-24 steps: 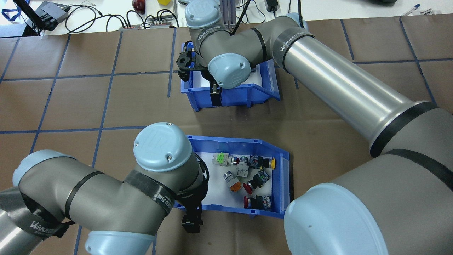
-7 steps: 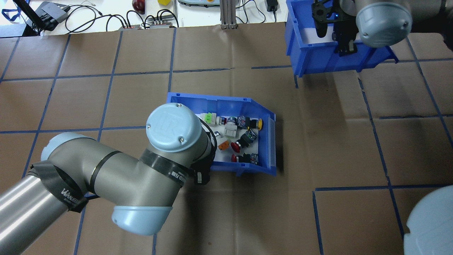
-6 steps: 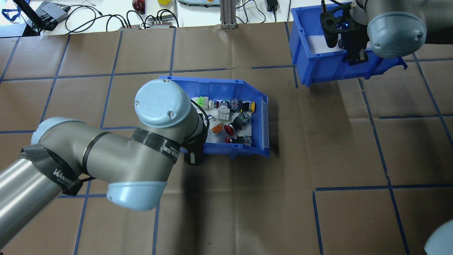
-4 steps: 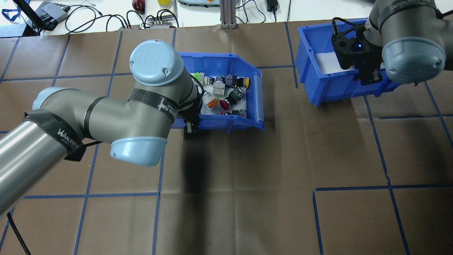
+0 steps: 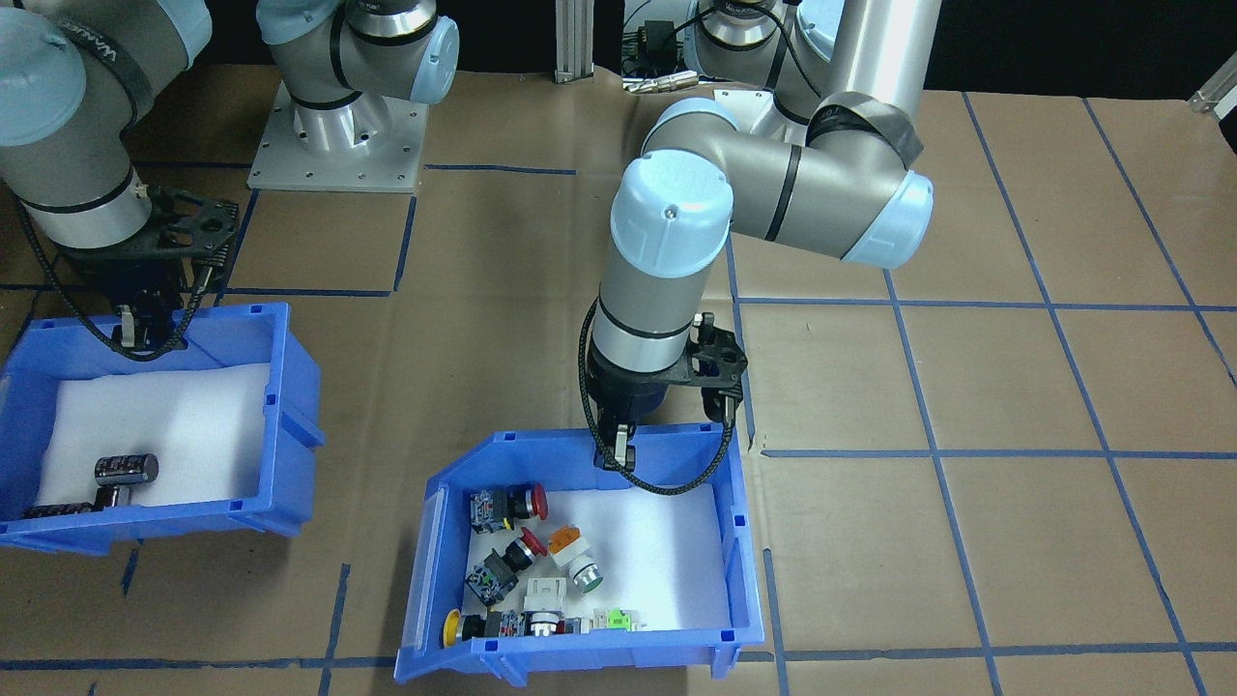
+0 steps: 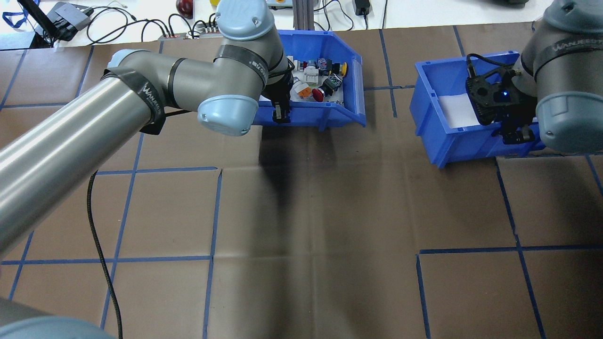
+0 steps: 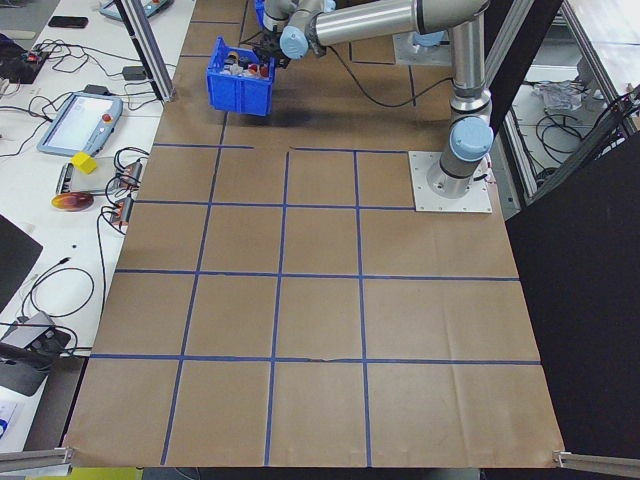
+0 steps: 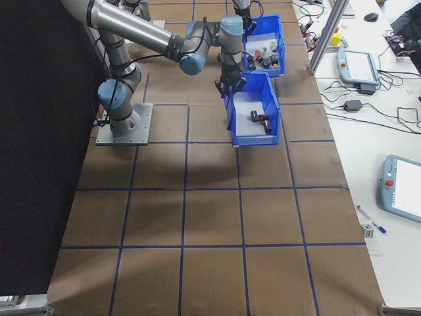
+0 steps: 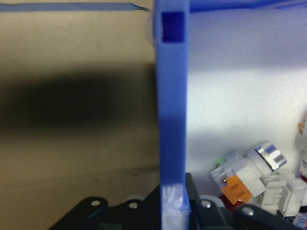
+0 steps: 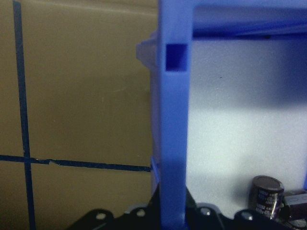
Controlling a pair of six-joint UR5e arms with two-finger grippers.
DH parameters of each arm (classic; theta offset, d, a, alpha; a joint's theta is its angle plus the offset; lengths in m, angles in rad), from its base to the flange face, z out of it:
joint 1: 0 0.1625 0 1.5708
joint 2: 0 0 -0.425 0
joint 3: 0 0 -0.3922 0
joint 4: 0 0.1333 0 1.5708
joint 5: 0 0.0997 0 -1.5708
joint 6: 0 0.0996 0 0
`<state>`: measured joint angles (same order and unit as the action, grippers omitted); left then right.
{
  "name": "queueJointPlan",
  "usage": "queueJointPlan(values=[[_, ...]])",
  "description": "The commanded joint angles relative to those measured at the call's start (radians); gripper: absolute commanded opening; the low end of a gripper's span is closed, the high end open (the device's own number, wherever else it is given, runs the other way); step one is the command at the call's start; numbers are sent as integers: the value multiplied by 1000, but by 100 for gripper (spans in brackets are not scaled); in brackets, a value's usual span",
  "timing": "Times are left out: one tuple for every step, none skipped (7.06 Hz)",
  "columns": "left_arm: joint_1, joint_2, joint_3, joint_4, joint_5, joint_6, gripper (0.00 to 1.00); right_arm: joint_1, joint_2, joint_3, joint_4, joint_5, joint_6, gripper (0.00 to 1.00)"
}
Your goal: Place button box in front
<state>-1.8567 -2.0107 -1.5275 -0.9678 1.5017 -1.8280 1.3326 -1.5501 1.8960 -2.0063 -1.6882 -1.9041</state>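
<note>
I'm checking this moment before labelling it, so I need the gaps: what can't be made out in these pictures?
- Left tool: overhead view, its wrist covers most of it.
- Button box: overhead view, the arm covers its left half.
- Capacitor bin: front view, the picture's left edge cuts it; overhead, the right tool and wrist cover its contents.
- Both wrist views: tool fingers hidden behind each bin's wall.
- Exterior left view: the buttons are too small to tell apart.
</note>
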Motion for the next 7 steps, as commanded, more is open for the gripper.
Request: queueJointPlan(values=[[-1, -52, 32, 6, -84, -2, 0, -27, -5, 21, -8, 2, 11, 8], [2, -52, 32, 6, -121, -11, 0, -27, -5, 23, -6, 7, 16, 8], [4, -51, 30, 6, -141, -16, 1, -26, -5, 23, -6, 10, 17, 8], [4, -55, 23, 6, -141, -16, 5, -26, -5, 25, -6, 10, 16, 8], [2, -72, 20, 6, -138, -16, 15, -26, -5, 25, -6, 12, 16, 8], [5, -75, 26, 6, -129, -13, 35, -26, -5, 25, -6, 12, 16, 8], [4, -74, 17, 8, -127, -25, 69, -26, -5, 25, -8, 12, 16, 8]])
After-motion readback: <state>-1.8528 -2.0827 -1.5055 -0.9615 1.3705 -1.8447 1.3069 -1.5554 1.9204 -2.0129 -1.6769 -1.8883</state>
